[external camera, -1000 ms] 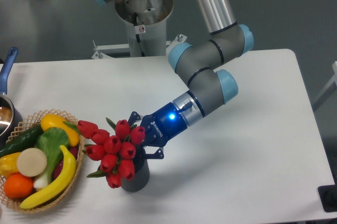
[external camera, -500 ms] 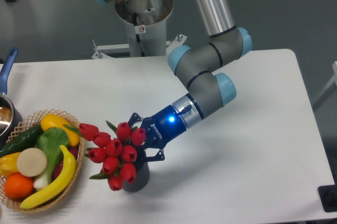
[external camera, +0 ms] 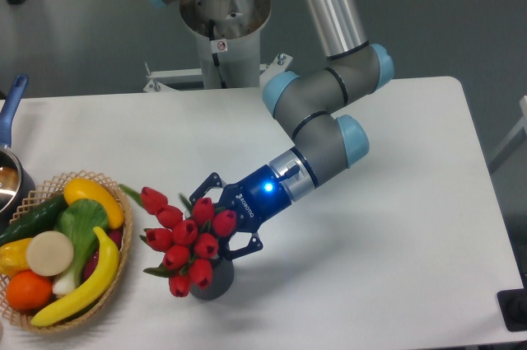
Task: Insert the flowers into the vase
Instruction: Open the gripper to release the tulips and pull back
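The flowers [external camera: 185, 239] stand in the vase [external camera: 212, 277] near the front edge of the desk [external camera: 395, 202], their red buds leaning out to the left over the rim and hiding most of the opening, so how deep the stems sit cannot be seen. The gripper [external camera: 221, 220] lies low and slanted just right of the bunch, reaching in from the side (probably so the wrist clears the buds), and its jaws are spread apart, one dark finger above the blooms and one below beside the vase's rim, gripping nothing. That reads as a release, with the bunch's weight carried by the vase. The wicker basket [external camera: 40, 191] of fruit and vegetables sits close on the left, apart from the leaning buds.
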